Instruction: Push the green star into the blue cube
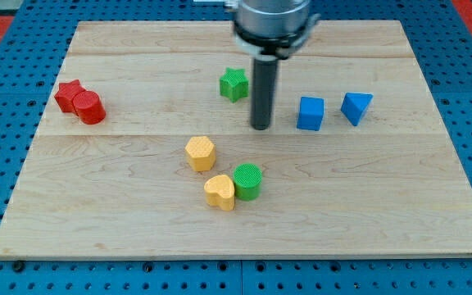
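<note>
The green star lies on the wooden board, up and a little left of the board's middle. The blue cube lies to its right and slightly lower. My tip rests on the board between them, just below and right of the star and left of the cube. It touches neither block. The dark rod rises from the tip to the arm's head at the view's top.
A blue triangular block sits just right of the cube. A red star and red cylinder touch at the left. A yellow hexagon, yellow heart and green cylinder lie below the middle.
</note>
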Controlling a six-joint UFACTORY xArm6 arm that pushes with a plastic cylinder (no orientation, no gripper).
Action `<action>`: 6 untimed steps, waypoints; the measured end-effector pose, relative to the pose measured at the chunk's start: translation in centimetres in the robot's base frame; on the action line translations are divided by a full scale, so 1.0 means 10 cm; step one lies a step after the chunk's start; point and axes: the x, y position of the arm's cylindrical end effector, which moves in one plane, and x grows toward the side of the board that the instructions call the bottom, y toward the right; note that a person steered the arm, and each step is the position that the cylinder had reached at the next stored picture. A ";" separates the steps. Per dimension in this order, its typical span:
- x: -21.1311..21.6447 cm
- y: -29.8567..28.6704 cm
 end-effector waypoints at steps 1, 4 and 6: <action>-0.30 -0.91; -0.80 0.64; -0.62 -0.41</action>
